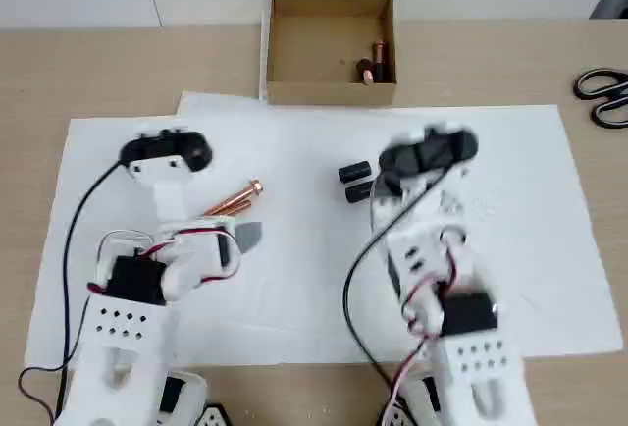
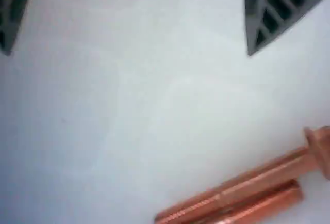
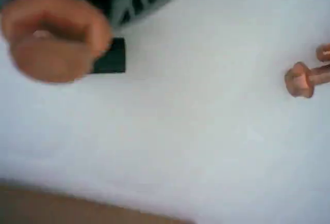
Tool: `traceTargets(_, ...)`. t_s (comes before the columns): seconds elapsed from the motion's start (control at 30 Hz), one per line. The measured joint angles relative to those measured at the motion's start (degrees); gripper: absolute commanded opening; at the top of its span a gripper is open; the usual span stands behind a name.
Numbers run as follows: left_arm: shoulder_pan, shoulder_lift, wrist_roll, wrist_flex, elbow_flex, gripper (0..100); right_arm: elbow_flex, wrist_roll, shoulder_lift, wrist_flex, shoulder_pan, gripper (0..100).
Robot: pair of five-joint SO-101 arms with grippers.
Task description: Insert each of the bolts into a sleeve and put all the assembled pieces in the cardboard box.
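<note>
Two copper bolts [image 1: 235, 200] lie side by side on the white paper, and my left gripper [image 1: 235, 230] hovers open just beside them. In the left wrist view its fingertips [image 2: 258, 33] stand wide apart above the bolts [image 2: 247, 193]. Two black sleeves [image 1: 355, 179] lie near the paper's middle, with my right gripper [image 1: 388, 176] right next to them. A copper bolt [image 3: 51, 35] shows close up in the right gripper's jaws, its far end near one sleeve [image 3: 111, 56]. The cardboard box [image 1: 280, 48] at the back holds assembled pieces [image 1: 373, 63].
The white paper sheet [image 1: 314, 289] covers most of the wooden table. Black scissors [image 1: 603, 92] lie at the far right edge. The box stands just beyond the sheet's far edge.
</note>
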Motion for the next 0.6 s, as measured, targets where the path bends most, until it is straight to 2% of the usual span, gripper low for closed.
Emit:
traceTargets(0.17,-6.24,0.0,-0.7,0.0,0.0,27,-24.53,-0.35,23.74,3.52,0.7,0.4)
traceTargets(0.3,-10.55,0.0,-7.3,0.0,0.0,27,-45.98,-0.35,44.92,4.84,0.7,0.4)
traceTargets(0.4,-12.57,-0.09,-11.25,0.09,0.79,27,-62.24,-0.53,60.48,5.63,0.62,0.4)
traceTargets(0.6,-14.95,-0.09,-12.4,0.18,1.58,27,-91.96,-0.53,87.21,5.63,0.62,0.4)
